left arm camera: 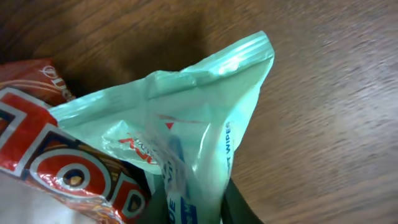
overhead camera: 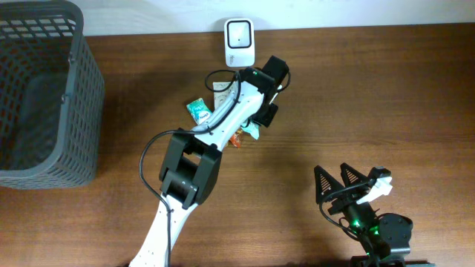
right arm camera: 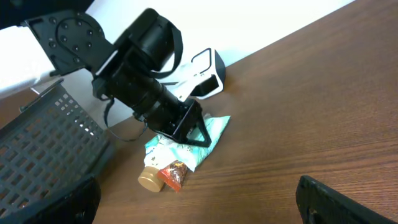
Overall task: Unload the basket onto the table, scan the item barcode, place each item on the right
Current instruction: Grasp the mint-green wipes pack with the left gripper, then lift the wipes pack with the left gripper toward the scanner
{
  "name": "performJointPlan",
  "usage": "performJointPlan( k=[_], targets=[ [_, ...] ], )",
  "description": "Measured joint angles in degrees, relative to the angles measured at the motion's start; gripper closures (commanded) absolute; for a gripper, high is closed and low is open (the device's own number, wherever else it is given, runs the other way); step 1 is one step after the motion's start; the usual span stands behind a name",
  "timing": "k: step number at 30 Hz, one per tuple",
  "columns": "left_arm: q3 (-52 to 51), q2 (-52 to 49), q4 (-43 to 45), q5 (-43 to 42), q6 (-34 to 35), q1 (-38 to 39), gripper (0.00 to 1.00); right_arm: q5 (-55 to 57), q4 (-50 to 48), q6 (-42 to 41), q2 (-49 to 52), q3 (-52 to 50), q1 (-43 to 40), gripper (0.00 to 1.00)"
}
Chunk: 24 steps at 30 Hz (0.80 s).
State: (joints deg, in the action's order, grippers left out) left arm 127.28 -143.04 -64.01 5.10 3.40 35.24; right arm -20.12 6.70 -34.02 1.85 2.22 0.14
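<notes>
- The left gripper (right arm camera: 194,132) is pinching the mint wipes packet (left arm camera: 205,124), jaws looking tight on its bunched film.
- The packet is sticking out ahead of the jaws, long axis pointing forward.
- The scanner (overhead camera: 240,42) is waiting just beyond, nearest this arm.
- A red snack pack (left arm camera: 56,162) is touching the packet and may drag along.
- The right gripper (overhead camera: 345,180) is idling well apart, jaws spread wide.

Crinkled mint-green wipes packet (left arm camera: 211,106) (sealed edge up) near white scanner (overhead camera: 240,42)
</notes>
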Motion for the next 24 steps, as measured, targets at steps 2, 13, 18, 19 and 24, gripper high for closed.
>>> performJointPlan(
  k=[2,13,18,19,24],
  targets=[
    [5.2,-0.5,-5.2,-1.0,0.2,0.0,1.00,0.0,0.0,0.0,0.0,0.0,0.0,0.01],
    [52.0,2.5,-31.8,-16.5,14.6,-5.5,1.00,0.2,0.3,0.0,0.0,0.1,0.0,0.02],
    [50.4,2.4,-32.7,-52.7,14.0,-15.9,0.99,0.2,0.3,0.0,0.0,0.1,0.0,0.01],
    [50.1,2.5,-32.7,-57.5,14.0,-17.6,0.99,0.2,0.3,0.0,0.0,0.1,0.0,0.01],
    [49.9,2.5,-32.7,-82.6,14.0,-22.7,1.00,0.2,0.3,0.0,0.0,0.1,0.0,0.01]
  ],
)
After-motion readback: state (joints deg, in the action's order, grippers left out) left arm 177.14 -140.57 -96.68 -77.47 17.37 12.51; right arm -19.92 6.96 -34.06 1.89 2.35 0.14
